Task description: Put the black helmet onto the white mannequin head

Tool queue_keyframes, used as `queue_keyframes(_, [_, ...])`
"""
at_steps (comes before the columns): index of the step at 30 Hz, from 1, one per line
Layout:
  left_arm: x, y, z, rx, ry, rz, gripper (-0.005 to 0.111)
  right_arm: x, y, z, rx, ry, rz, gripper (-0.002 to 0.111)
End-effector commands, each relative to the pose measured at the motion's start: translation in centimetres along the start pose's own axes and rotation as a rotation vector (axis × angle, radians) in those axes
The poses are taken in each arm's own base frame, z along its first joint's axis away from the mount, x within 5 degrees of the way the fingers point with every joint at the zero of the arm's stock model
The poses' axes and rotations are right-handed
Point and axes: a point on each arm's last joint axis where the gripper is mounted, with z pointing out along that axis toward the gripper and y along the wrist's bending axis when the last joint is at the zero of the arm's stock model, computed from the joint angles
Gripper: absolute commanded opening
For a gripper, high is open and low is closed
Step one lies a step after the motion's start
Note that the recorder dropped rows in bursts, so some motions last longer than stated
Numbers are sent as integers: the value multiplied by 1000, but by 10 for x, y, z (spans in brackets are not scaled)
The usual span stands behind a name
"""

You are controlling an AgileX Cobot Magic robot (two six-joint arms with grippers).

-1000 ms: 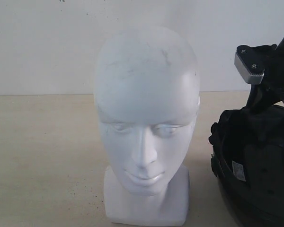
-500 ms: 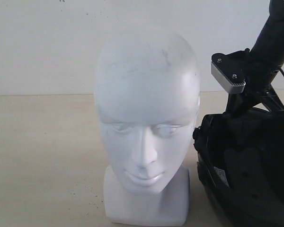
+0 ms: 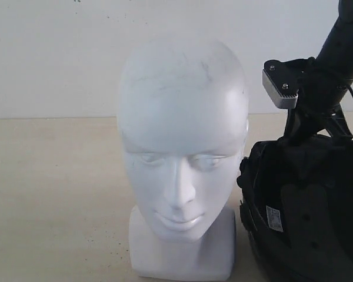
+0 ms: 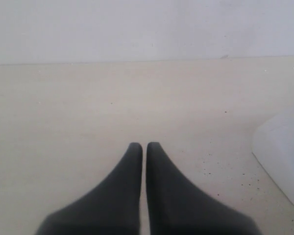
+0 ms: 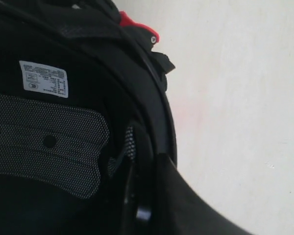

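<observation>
The head (image 3: 182, 117) stands upright on its base (image 3: 182, 258) in the middle of the table (image 3: 53, 194). Its face is turned to the exterior camera and its long axis runs straight up.

The helmet (image 3: 306, 194) hangs just to the right of the head, its near edge level with the cheek. Whether the two touch cannot be told. The helmet's opening faces the camera, showing the black lining and a white label (image 3: 274, 218). What shows of it stands taller than wide, and the picture's right and lower edges cut it off. A red clip (image 5: 137, 24) sits at its rim.

The right gripper (image 3: 313, 134) comes down from above and is clamped on the helmet's upper rim.

The left gripper (image 4: 144, 146) has its fingers nearly together with nothing between them, low over the table near a corner of the base.

Open tabletop lies to the left of the head, back to the wall (image 3: 53, 59), and there is free space above the crown.
</observation>
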Motion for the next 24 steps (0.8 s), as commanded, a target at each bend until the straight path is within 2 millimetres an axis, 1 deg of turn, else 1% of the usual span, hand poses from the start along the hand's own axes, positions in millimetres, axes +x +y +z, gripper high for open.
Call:
queue_keyframes(1, [1,0,0,1,-2,-6,4,-1,0,-6,20,-15,109,17])
queue_keyframes(3, [1,0,0,1,-2,-6,4,-1,-1,-6,29,-15,126,29])
queue_keyframes(4, [1,0,0,1,-2,-6,4,-1,-1,-6,31,-16,130,39])
queue_keyframes(6, [1,0,0,1,-2,-6,4,-1,-1,-6,33,-16,146,51])
queue_keyframes(7, [1,0,0,1,-2,-6,4,-1,-1,-6,33,-16,151,55])
queue_keyframes(8, [1,0,0,1,-2,-6,4,-1,-1,-6,35,-16,151,57])
queue_keyframes(11, [1,0,0,1,-2,-6,4,-1,-1,-10,47,-12,163,56])
queue_keyframes(14, [1,0,0,1,-2,-6,4,-3,1,-24,88,-8,171,56])
queue_keyframes(17, [1,0,0,1,-2,-6,4,-8,4,-51,161,-8,205,57])
queue_keyframes(20, [1,0,0,1,-2,-6,4,-10,13,-79,227,4,283,57])
queue_keyframes(24, [1,0,0,1,-2,-6,4,-11,32,-116,317,25,468,57])
